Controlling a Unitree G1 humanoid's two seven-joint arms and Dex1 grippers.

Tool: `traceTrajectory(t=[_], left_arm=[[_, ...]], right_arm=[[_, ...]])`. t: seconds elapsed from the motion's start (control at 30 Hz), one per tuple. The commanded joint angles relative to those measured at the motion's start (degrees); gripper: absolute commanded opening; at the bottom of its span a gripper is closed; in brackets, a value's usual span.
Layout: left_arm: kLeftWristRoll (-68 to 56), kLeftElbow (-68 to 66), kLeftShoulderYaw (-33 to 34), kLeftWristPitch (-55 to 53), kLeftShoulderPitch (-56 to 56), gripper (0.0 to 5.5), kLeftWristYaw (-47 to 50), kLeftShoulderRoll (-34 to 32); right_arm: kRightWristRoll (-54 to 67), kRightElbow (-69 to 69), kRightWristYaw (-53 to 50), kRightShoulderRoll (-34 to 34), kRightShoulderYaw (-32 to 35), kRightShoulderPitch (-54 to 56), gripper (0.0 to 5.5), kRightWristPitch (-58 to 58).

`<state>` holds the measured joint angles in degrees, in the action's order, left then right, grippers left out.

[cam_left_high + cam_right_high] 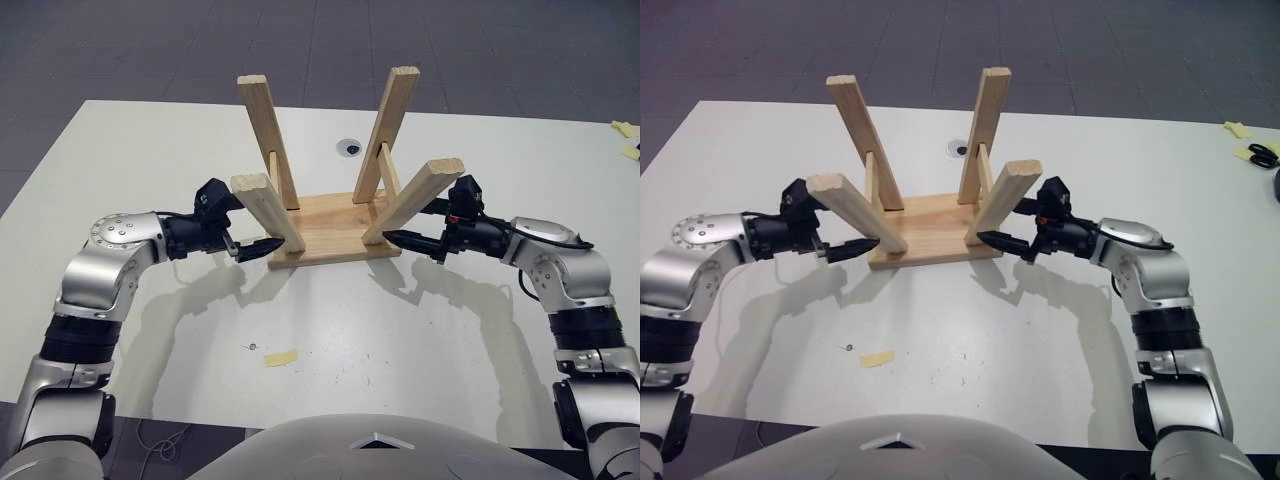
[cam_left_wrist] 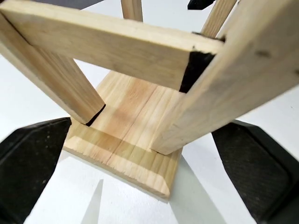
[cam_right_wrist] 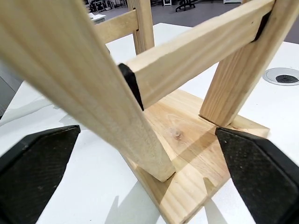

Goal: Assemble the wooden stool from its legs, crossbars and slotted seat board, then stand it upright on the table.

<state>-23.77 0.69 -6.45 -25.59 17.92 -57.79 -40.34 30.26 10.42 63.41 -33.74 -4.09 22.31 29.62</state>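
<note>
The wooden stool lies upside down on the white table (image 1: 150, 150), with its seat board (image 1: 325, 235) flat and its four legs pointing up and splayed outward. A crossbar (image 2: 117, 46) joins the legs on the left side, and another crossbar (image 3: 196, 56) joins those on the right. My left gripper (image 1: 250, 225) is open at the near left leg (image 1: 268, 212), with its fingers wide apart on either side of that leg. My right gripper (image 1: 415, 222) is open in the same way at the near right leg (image 1: 415, 198). Neither gripper clasps the wood.
A round cable grommet (image 1: 349, 148) sits in the table behind the stool. A strip of yellow tape (image 1: 280, 357) lies near the front edge. More yellow scraps (image 1: 625, 128) and scissors (image 1: 1262, 152) lie at the far right.
</note>
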Motion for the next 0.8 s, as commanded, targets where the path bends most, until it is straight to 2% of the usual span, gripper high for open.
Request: traceTrajectory(t=[0.03, 0.17, 0.3, 0.47, 0.67, 0.8], left_arm=[[0.72, -0.75, -3.19, -1.7, 0.52, 4.64, -5.11, -0.92], [-0.02, -3.97, -3.35, -3.14, 2.54, 3.86, -5.92, 1.88], [-6.08, -7.73, 1.97, -9.88, 6.3, 3.04, -1.65, 8.17], [-7.85, -1.96, 1.26, -15.75, 3.33, 2.35, -4.63, 5.29], [-12.86, 4.33, 0.95, -24.9, 1.92, 1.81, -9.97, 0.05], [-21.9, 5.89, 7.1, -36.93, 3.7, 1.7, -5.06, 2.69]], right_arm=[[-1.94, 5.09, 6.06, 0.21, -3.22, 3.47, 4.52, 0.45], [-3.84, 8.28, 8.88, 0.68, -4.73, 4.72, 3.78, -0.08], [-4.1, 8.62, 9.74, 1.83, -5.03, 4.96, 3.02, 1.33], [-3.6, 6.71, 9.23, 2.09, -4.21, 4.37, 2.27, 3.43], [-0.06, -1.85, 8.27, 0.34, -2.43, 0.32, 1.87, 10.79], [12.19, -14.8, 3.53, -0.85, 5.21, -4.87, 1.82, 26.79]])
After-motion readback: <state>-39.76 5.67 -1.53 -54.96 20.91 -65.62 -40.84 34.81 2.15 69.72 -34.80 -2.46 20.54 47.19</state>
